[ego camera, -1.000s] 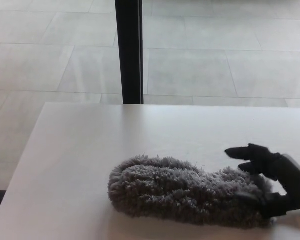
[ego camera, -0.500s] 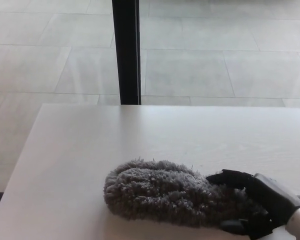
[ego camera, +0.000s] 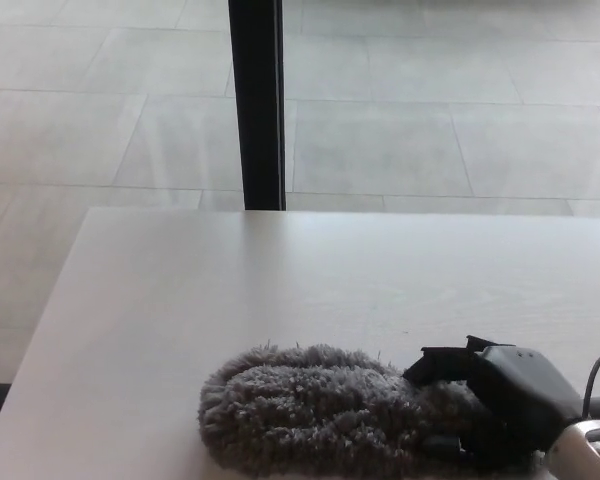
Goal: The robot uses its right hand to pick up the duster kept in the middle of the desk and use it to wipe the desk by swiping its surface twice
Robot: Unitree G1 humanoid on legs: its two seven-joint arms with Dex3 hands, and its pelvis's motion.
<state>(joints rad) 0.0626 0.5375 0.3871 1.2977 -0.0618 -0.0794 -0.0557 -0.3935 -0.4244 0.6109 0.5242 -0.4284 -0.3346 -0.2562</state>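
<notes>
A: Any lettering, label, brand or number you can read anywhere?

B: None. The grey duster (ego camera: 310, 410) shows only its shaggy pile, the right hand (ego camera: 500, 405) is plain black casing, and the table (ego camera: 280, 280) is bare pale surface.

A: The dark post (ego camera: 256, 100)?

B: Unmarked as well.

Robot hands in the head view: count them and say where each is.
1. The right hand is at the lower right, closed on the right end of the grey duster lying on the desk. The left hand is out of view.
</notes>
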